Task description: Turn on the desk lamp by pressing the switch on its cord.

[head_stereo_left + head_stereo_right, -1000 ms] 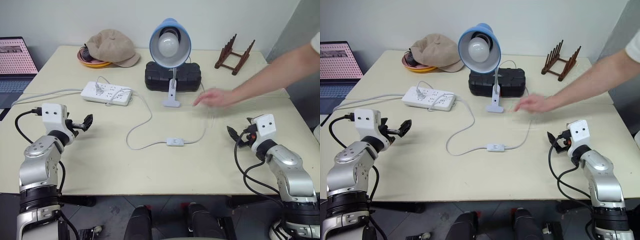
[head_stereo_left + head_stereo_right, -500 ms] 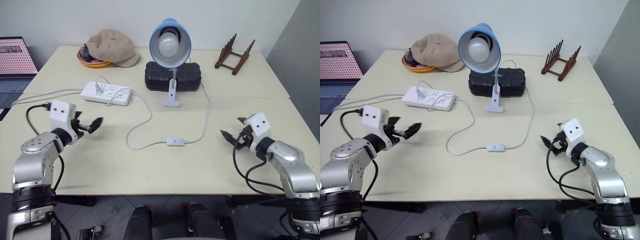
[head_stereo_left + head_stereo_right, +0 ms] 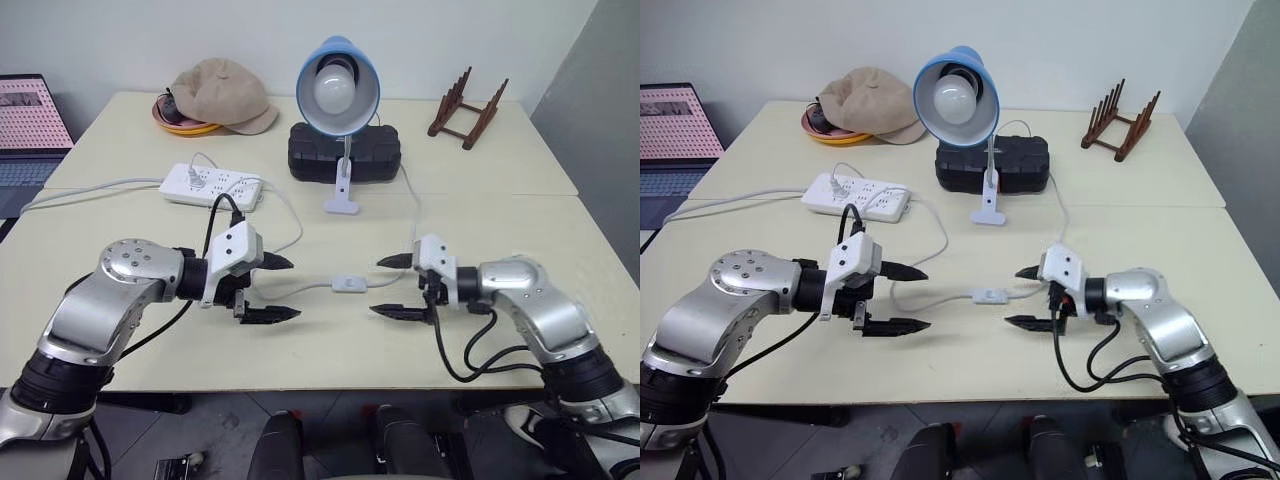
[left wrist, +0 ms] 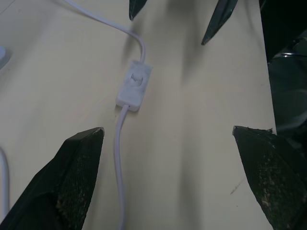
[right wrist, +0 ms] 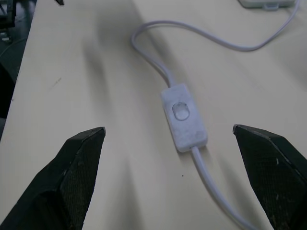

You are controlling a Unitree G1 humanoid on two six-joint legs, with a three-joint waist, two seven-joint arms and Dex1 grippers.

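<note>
The desk lamp (image 3: 338, 85) with its blue shade and white bulb stands clipped upright at the table's middle back, and the bulb looks unlit. Its thin white cord (image 4: 118, 158) loops forward to the small white switch (image 3: 348, 284), which lies flat on the table with its button up (image 5: 184, 116). My left gripper (image 3: 295, 288) is open just left of the switch, pointing right at it. My right gripper (image 3: 375, 287) is open just right of it, pointing left. The two grippers face each other with the switch between them, and neither touches it.
A white power strip (image 3: 212, 186) lies back left with plugs in it. Behind the lamp sits a black case (image 3: 345, 152). A tan cap (image 3: 225, 92) rests over an orange bowl at the back, a wooden rack (image 3: 468, 108) stands back right, and a laptop (image 3: 30, 125) is far left.
Both grippers swung inward from the table's sides to flank the switch, turning to face each other. The person's arm that reached over the table near the lamp has withdrawn.
</note>
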